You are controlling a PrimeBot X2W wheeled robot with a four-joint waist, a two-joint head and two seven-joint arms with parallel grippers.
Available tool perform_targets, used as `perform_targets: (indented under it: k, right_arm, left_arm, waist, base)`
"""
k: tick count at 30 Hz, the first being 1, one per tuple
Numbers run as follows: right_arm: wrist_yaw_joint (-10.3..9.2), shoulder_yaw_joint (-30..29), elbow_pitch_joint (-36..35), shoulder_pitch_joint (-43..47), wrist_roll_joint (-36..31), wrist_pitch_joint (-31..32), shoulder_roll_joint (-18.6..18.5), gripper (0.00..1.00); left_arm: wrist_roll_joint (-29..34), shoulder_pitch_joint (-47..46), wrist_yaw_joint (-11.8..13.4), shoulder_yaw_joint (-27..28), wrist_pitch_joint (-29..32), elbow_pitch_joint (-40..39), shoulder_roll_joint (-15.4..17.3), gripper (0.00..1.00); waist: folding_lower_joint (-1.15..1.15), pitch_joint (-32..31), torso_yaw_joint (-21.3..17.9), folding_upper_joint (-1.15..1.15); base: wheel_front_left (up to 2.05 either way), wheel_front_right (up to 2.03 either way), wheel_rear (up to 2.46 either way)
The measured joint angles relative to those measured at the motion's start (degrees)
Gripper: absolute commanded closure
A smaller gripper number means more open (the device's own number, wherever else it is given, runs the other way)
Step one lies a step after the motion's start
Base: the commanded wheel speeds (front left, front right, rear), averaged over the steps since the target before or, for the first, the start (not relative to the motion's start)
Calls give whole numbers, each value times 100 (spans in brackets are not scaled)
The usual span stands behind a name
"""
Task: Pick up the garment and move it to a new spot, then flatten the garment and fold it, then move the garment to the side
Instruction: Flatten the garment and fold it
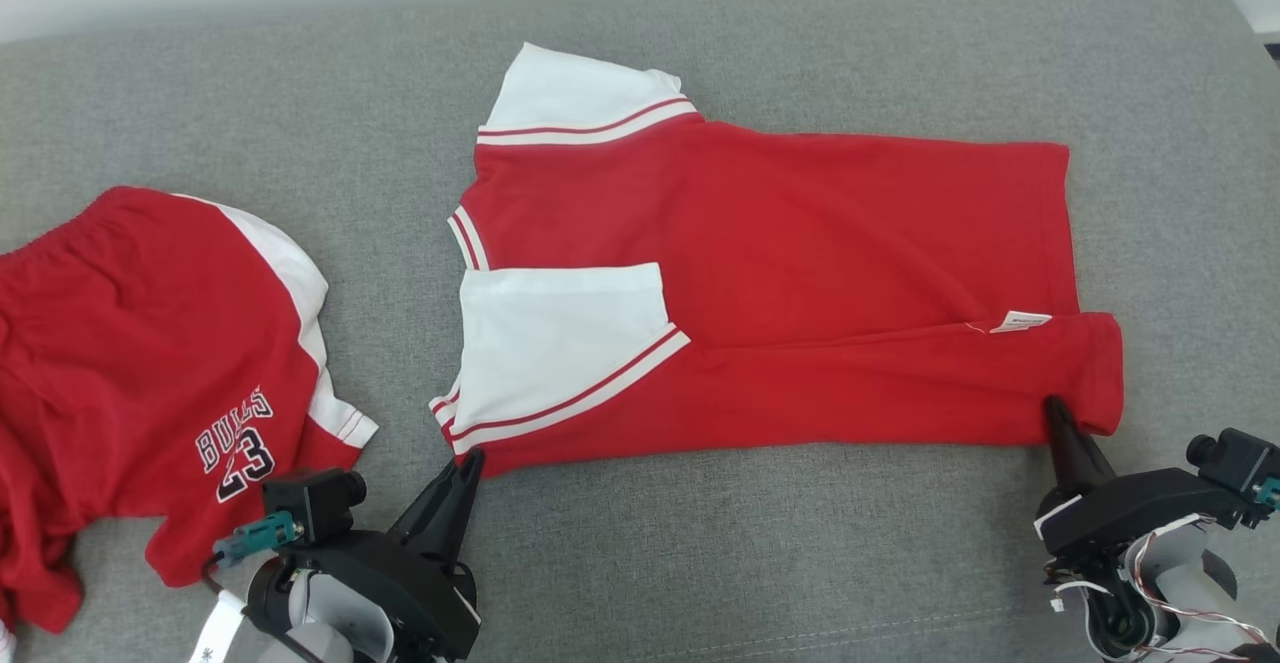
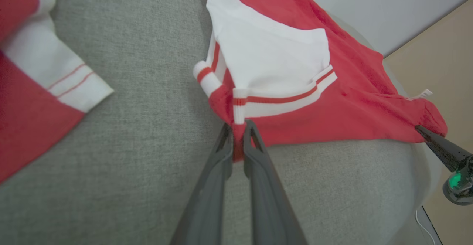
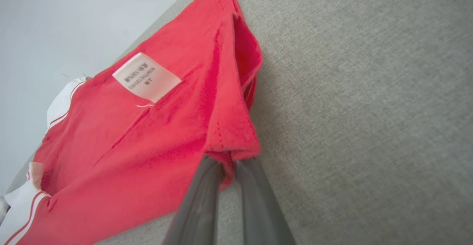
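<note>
Already the shirt [image 1: 780, 243] lies flat with one lengthwise fold; left hand [image 1: 468, 461] and right hand [image 1: 1053, 407] each pinch a near corner. More folding and moving aside remain.

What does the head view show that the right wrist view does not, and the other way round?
Head view, of the two: a second red garment printed BULLS 23, and the left gripper pinching a corner of the red shirt. Right wrist view, of the two: lines of print on the white label. Both: the shirt, the label, the right gripper shut on the hem corner, the grey cushion.
</note>
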Motion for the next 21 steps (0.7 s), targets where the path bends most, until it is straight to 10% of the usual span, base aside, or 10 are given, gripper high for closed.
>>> perform_targets:
  k: [21]
  right_arm:
    - [0,208,-581,801,399,-120,-650,100]
  left_arm:
    - [64,971,-197,-481,275,-1049,398,100]
  waist:
    - [0,-424,332,0]
  base:
    - [0,0,0]
